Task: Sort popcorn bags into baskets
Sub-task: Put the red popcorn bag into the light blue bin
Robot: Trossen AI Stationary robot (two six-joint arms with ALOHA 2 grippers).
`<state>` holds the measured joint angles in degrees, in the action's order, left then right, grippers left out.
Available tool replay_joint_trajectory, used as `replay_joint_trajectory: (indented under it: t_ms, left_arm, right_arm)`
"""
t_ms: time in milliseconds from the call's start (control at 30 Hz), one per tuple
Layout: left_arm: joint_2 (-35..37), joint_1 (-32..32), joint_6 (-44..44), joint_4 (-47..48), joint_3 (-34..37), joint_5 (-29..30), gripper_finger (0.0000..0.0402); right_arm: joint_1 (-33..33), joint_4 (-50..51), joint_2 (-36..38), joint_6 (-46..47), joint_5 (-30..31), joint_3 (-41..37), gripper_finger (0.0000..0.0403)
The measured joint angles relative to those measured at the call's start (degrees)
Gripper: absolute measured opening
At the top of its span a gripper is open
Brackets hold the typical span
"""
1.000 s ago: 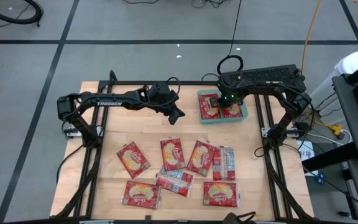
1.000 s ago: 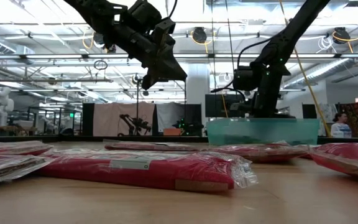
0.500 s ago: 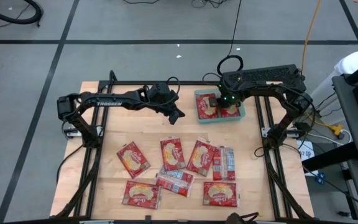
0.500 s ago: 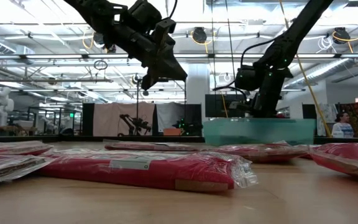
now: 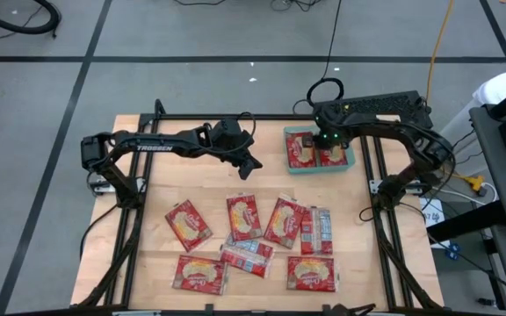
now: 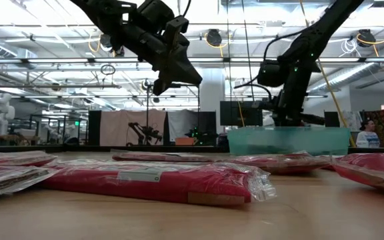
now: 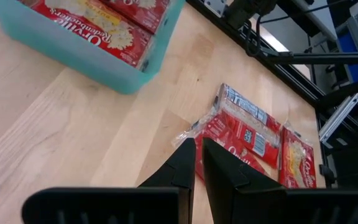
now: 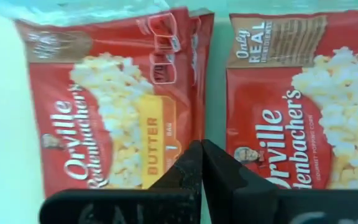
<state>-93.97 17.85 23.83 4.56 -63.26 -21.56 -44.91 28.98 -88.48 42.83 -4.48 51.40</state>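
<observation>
My right gripper, closed and empty, sits between two bags in the basket, nudging it; left gripper closed, idle.

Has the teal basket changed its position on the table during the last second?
Yes. In the high view the teal basket now sits nearer the table's right frame rail. The right gripper is over it.

Light wooden desk inside black metal frame. Grey floor with dark lines. Yellow cable. White humanoid figure and seated person in background.
</observation>
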Motion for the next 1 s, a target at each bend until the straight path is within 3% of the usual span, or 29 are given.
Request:
replay_joint_trajectory:
  t_ms: [200, 367, 533, 633, 833, 1000]
  left_arm:
    - [0.06, 0.02, 0.84, 3.37, -0.02, -1.33, 0.0031]
    - [0.07, 0.79, 9.49, 22.24, 0.07, 0.22, 0.0031]
    - [0.07, -0.42, 10.84, 36.85, 1.52, -0.85, 0.0041]
    - [0.07, -2.57, 11.87, 40.71, 2.58, -0.95, 0.0069]
    - [0.04, -8.75, 21.33, 38.62, 5.03, -0.67, 0.016]
    - [0.04, -13.62, 26.77, 37.99, 5.03, 4.8, 0.0231]
  right_arm:
    - [1.39, 0.92, 6.75, -1.1, -4.8, 0.02, 0.0]
    - [5.15, -0.2, 16.2, -2.93, -14.5, 0.09, 0.0]
    - [10.44, 0.0, 24.68, -1.16, -16.76, 0.09, 0.0]
    - [13.05, 0.14, 27.97, -0.27, -16.73, 0.09, 0.0]
    - [15.83, 0.11, 31.72, -1.29, -16.68, 0.09, 0.0]
    - [17.02, 0.19, 33.3, -3.56, -16.66, 0.09, 0.0]
